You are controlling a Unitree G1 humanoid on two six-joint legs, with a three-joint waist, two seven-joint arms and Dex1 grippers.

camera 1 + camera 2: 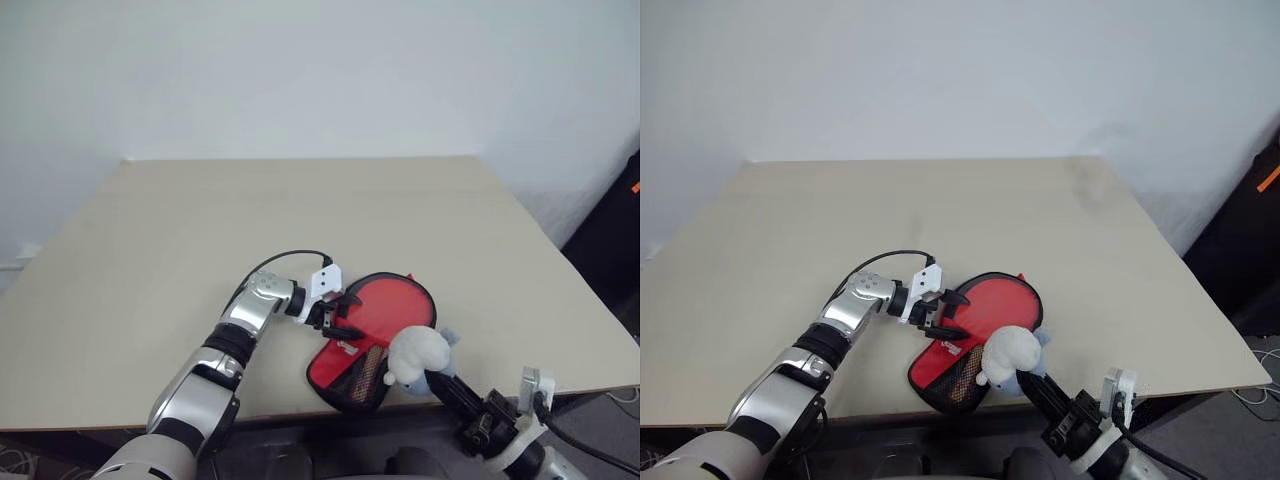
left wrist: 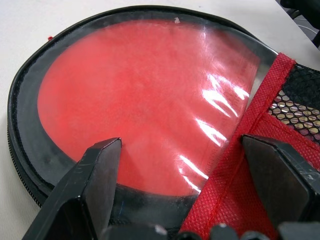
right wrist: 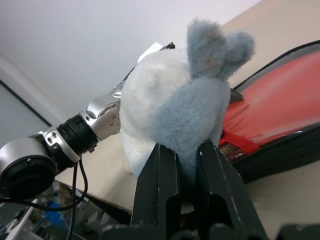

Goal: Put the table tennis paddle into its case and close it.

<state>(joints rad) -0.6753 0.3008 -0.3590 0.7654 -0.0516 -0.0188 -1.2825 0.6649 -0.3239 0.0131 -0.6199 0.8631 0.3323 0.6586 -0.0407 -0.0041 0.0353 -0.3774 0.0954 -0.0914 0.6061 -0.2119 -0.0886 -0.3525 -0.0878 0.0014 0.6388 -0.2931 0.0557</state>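
The case point(image 1: 385, 320), red with black edging and a mesh patch point(image 1: 365, 375), lies flat near the table's front edge. Through its clear plastic half I see the round red face of the table tennis paddle point(image 2: 140, 100) inside. My left gripper point(image 1: 343, 315) sits at the case's left edge, open, with its fingers point(image 2: 95, 175) spread over the clear half and the red trim. My right gripper point(image 1: 440, 385) reaches in from the front right, shut on a white and grey plush toy point(image 3: 170, 100) held just above the case's near end.
The beige table point(image 1: 300, 210) stretches wide to the back and the left. Its front edge runs just below the case. A black object point(image 1: 610, 250) stands off the table at the right. A white wall stands behind.
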